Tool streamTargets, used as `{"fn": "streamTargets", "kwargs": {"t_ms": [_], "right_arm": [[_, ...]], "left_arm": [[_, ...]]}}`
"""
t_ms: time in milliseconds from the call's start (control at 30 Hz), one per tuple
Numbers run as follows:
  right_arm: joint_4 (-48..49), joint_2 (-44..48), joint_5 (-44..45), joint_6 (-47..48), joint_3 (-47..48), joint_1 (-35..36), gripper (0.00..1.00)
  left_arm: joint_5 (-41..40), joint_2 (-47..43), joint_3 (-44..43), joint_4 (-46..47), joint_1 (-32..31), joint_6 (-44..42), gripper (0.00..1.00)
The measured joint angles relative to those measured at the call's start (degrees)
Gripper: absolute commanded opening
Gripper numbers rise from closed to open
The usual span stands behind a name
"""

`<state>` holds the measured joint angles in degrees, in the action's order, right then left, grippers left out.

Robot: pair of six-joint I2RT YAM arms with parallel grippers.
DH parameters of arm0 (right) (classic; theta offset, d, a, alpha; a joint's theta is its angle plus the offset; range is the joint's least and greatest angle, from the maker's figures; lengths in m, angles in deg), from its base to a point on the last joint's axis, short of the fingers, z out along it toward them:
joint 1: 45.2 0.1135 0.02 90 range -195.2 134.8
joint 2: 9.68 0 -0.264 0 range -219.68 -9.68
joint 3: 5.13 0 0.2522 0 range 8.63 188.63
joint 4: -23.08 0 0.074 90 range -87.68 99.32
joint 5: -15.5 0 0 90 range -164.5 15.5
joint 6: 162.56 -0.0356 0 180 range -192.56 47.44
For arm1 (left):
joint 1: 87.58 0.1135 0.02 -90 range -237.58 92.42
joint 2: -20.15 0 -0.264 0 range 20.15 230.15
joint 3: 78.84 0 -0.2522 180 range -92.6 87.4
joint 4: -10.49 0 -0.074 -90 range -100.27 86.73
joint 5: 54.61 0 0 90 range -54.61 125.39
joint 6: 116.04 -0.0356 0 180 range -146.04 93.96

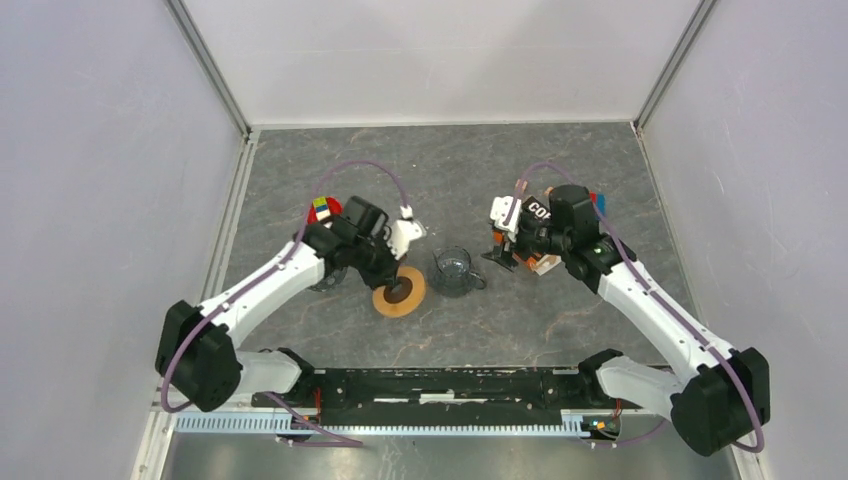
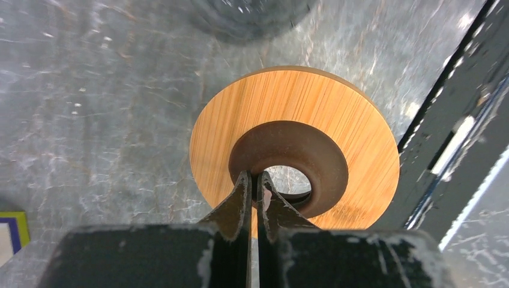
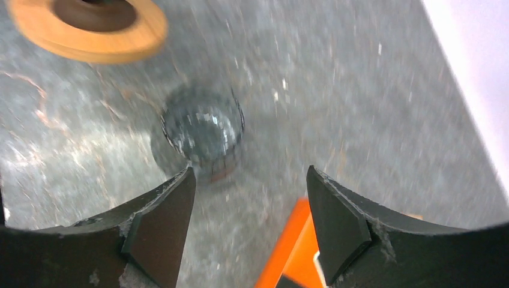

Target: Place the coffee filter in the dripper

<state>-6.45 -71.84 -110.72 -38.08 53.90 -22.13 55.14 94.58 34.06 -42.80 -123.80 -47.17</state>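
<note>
I cannot make out which thing here is the coffee filter, so I cannot tell you where it lies. The orange box (image 3: 292, 255) sits below the right gripper's (image 3: 249, 173) fingers, nearer the right-hand one. Pinch the filter lightly by one edge of its rim rather than across the cone. The dripper (image 3: 204, 132) stands upright on the table (image 3: 372, 108), just ahead of that gripper's left finger and apart from it. It looks light enough to skid or tip if you press the filter in hard. Those right fingers stand wide apart with nothing clamped between them. The left gripper's (image 2: 255, 178) fingers are pressed together, tips at the near lip of the dark centre of the tan disc (image 2: 336, 120). Whether they pinch that lip I cannot tell.
</note>
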Motion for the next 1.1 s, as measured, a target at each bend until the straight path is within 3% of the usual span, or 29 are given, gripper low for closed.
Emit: {"fn": "streamTargets", "kwargs": {"t_ms": [133, 300, 600, 933, 1000, 1067, 1100], "right_arm": [[-0.7, -0.6, -3.3, 2.6, 6.2, 5.7, 0.82], [-5.7, -1.2, -4.8, 10.1, 13.7, 13.2, 0.85], [-15.0, -2.1, 3.5, 19.8, 19.4, 23.1, 0.74], [-18.1, -5.1, 15.0, 24.9, 20.2, 31.0, 0.4], [-18.2, -5.6, 16.9, 25.4, 20.2, 32.0, 0.25], [-18.1, -5.6, 18.0, 25.9, 20.1, 32.7, 0.0], [-18.1, -5.6, 18.3, 26.3, 20.1, 32.9, 0.0]], "left_arm": [[7.2, -1.1, -5.2, -2.3, 6.2, 0.1, 0.02], [17.2, -0.9, -13.1, -2.0, 7.2, 2.7, 0.02], [26.1, 4.7, -18.8, -2.1, 7.0, 7.1, 0.02], [27.4, 6.0, -19.5, -3.8, 5.6, 8.0, 0.02], [27.4, 6.2, -19.5, -4.2, 5.5, 8.0, 0.02], [27.3, 6.2, -19.5, -4.6, 5.4, 8.0, 0.02], [27.3, 6.2, -19.5, -4.7, 5.3, 8.0, 0.02]]}}
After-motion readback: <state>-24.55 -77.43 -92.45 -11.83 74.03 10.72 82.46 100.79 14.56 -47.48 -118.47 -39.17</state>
